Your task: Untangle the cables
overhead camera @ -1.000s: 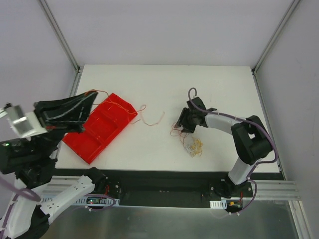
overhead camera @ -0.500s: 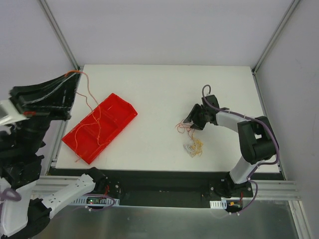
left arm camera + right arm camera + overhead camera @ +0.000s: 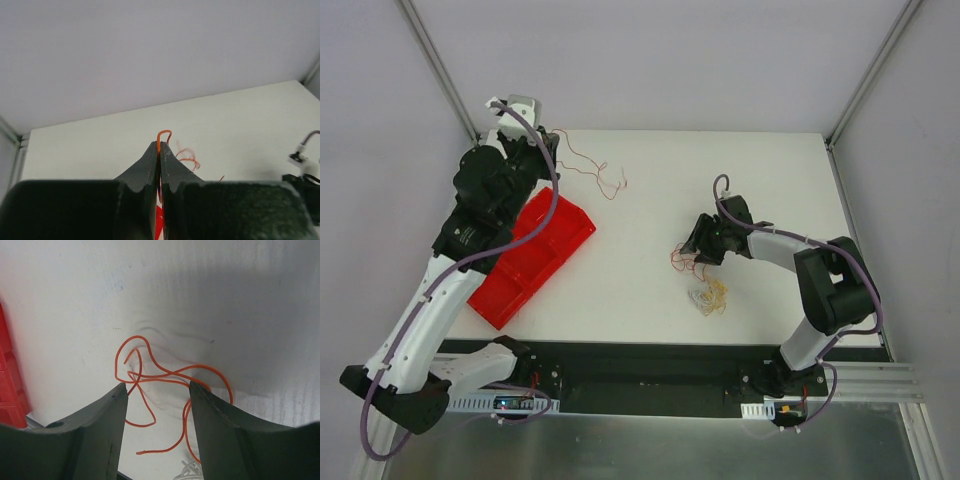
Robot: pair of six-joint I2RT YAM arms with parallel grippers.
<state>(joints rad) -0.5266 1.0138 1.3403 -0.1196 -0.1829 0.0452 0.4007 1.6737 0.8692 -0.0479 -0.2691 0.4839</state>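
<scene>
Nearest the arm bases, a whitish-yellow clump point(image 3: 708, 296) lies on the white table point(image 3: 770, 180), touched by neither arm. Just beyond it the right gripper point(image 3: 157, 387) hangs low with its fingers parted and empty. A loopy orange strand point(image 3: 155, 378) lies flat on the table right below the gap. Its longest run goes across from one finger toward the other, and a free tail points back toward the clump. I judge a straight descent would put the fingers astride that run, and the right arm is by far the nearer one.

Further left lies the red tray point(image 3: 535, 250). At the far-left corner the left gripper point(image 3: 160, 147) is pinched tight on a second orange strand point(image 3: 164, 131), which trails rightward along the far edge.
</scene>
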